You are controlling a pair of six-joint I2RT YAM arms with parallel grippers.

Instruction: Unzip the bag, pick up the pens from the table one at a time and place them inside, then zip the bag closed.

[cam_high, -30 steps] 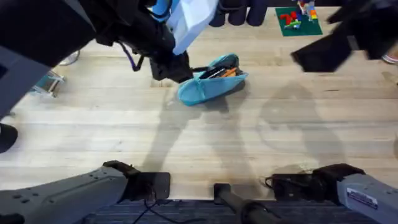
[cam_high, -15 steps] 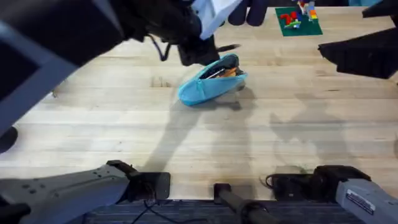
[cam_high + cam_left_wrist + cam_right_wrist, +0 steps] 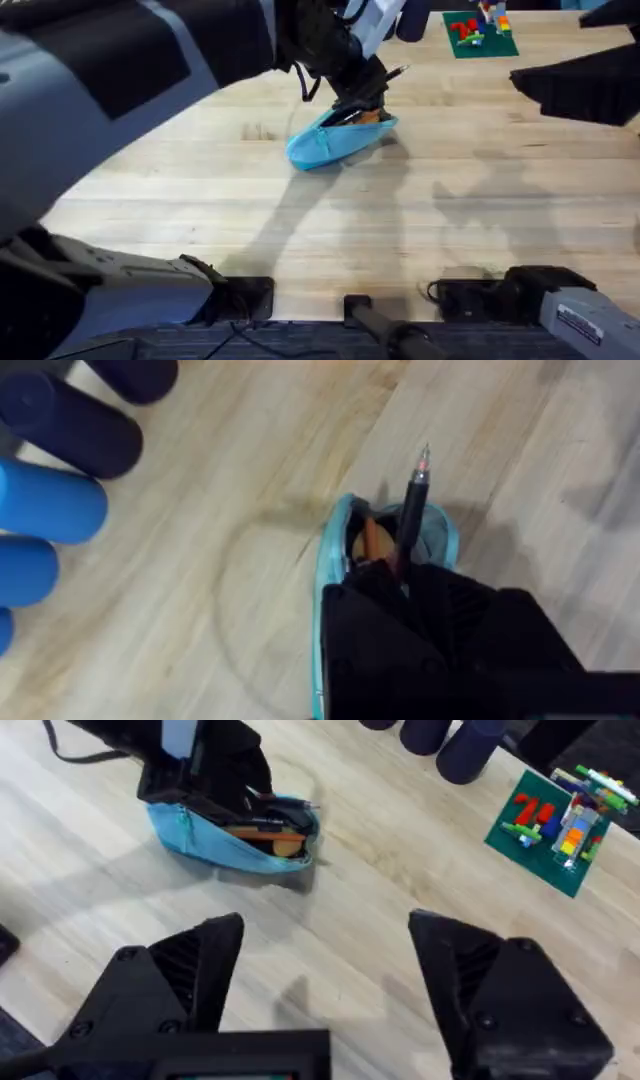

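The bag [image 3: 318, 146] lies on the table [image 3: 480, 210] with its zipper open. An orange pen [image 3: 372, 117] rests inside its far end. My left gripper [image 3: 362, 98] hovers right over that opening, shut on a dark pen [image 3: 392, 74] that sticks out past the bag's end. The left wrist view shows this dark pen [image 3: 412, 510] above the bag's open mouth [image 3: 326, 560], with the orange pen [image 3: 372, 542] below it. My right gripper [image 3: 325, 960] is open and empty, held well to the right of the bag [image 3: 205, 835].
A green plate with small toy bricks [image 3: 478, 32] sits at the back right. Tall dark and blue cups [image 3: 50, 500] stand behind the bag at the table's far edge. Bare wood stretches in front of the bag.
My left gripper has carried the dark pen rightward from the bag's left end to over its open right end. The right arm has shifted slightly to the right.
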